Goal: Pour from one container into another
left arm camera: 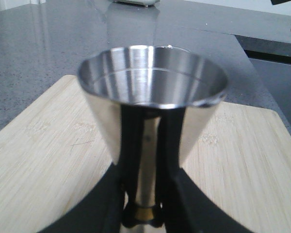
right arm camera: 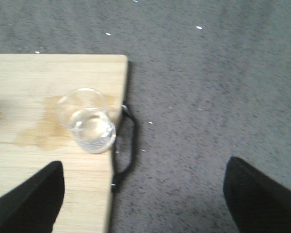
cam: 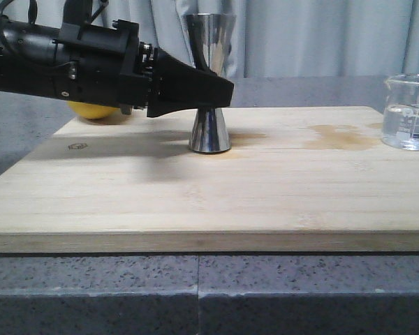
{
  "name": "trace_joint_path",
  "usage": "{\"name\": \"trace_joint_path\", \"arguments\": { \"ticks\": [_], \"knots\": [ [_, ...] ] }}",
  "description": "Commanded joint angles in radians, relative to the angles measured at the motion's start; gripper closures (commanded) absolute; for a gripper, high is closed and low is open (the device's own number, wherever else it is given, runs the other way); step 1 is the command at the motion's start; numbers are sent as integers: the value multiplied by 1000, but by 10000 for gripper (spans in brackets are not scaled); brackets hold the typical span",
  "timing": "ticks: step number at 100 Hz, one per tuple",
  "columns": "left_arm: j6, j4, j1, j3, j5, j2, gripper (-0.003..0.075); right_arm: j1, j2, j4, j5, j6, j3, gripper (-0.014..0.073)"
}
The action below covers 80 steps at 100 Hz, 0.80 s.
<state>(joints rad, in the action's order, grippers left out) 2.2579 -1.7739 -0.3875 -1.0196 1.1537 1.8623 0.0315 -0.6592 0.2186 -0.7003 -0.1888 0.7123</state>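
Observation:
The tall steel jigger (cam: 209,131) stands upright on the wooden board (cam: 195,202), back of centre. My left gripper (cam: 223,89) reaches in from the left and is shut on its narrow gold-banded waist. In the left wrist view the black fingers (left arm camera: 131,145) press both sides of the jigger (left arm camera: 150,68), whose upper cup looks empty. The clear glass beaker (cam: 408,112) holds some clear liquid and stands at the board's far right edge. My right gripper (right arm camera: 145,204) hovers open above the beaker (right arm camera: 87,121) and the board's corner, with nothing between its fingers.
A yellow lemon (cam: 94,110) lies at the board's back left, partly hidden behind my left arm. A damp stain (cam: 339,136) marks the board near the beaker. A black handle (right arm camera: 128,145) sits on the board's right edge. Grey speckled counter (right arm camera: 208,97) surrounds the board.

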Motion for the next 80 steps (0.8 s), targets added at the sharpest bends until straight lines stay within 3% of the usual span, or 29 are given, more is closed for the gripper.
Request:
{"name": "trace_joint_path", "arguments": {
  "ticks": [1, 30, 70, 80],
  "knots": [
    [7, -78, -8, -28, 115, -40, 618, 0, -15, 81, 80, -78, 35, -12],
    [5, -78, -8, -28, 115, -40, 618, 0, -106, 204, 86, -211, 35, -12],
    [5, -78, -8, -28, 107, -40, 618, 0, -116, 208, 71, -210, 35, -12],
    [5, -78, -8, -28, 107, -40, 618, 0, -115, 267, 64, -228, 35, -12]
  ]
}}
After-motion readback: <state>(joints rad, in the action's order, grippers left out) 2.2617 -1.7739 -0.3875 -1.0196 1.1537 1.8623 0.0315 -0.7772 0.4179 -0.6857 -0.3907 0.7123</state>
